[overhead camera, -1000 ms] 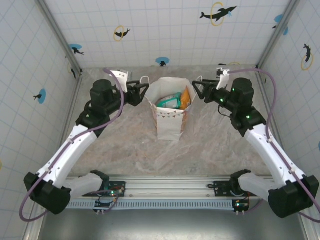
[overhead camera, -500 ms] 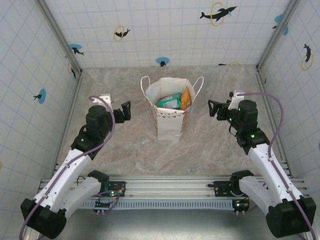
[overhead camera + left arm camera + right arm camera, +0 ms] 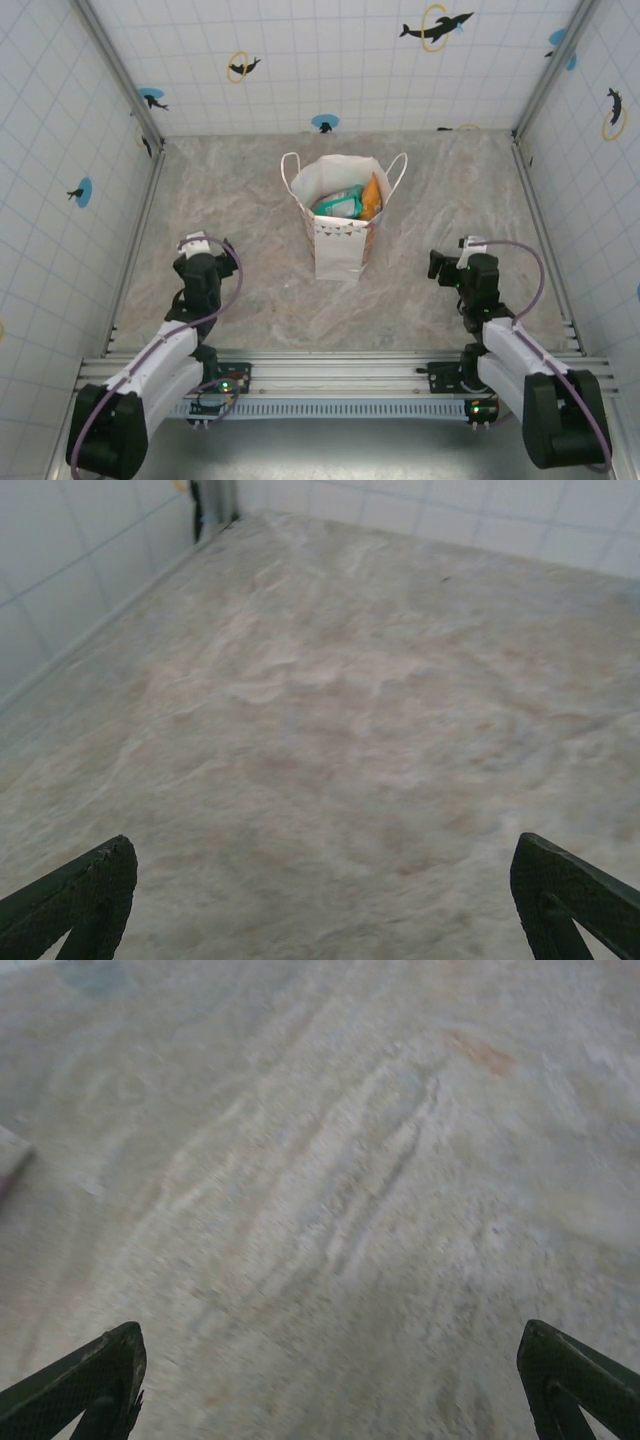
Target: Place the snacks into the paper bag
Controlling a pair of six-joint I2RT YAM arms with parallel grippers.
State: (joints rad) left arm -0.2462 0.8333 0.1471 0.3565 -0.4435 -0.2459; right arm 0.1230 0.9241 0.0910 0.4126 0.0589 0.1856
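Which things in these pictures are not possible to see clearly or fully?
- Snacks, top view: paper bag walls hide most; their number is unclear.
- Left pincer, left wrist view: fingers cut off by the bottom edge.
- Right wrist view: table blurred; pale object at left edge cut off, unidentifiable.

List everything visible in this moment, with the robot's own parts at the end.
paper bag: one, white with a pastel pink and yellow pattern, standing upright mid-table, mouth open
rope handles: two, white, on the bag's top edges
snack packets: at least two showing, teal-white and orange, inside the bag; any beneath them are hidden
table: one, beige marbled, under everything
tiled walls: three, white, around the table
dolphin stickers: several, dark with blue or yellow, on the walls
rail: one, silver, at the near edge
left gripper: one, dark, open, over bare table near its base
right gripper: one, dark, open, over bare table near its base
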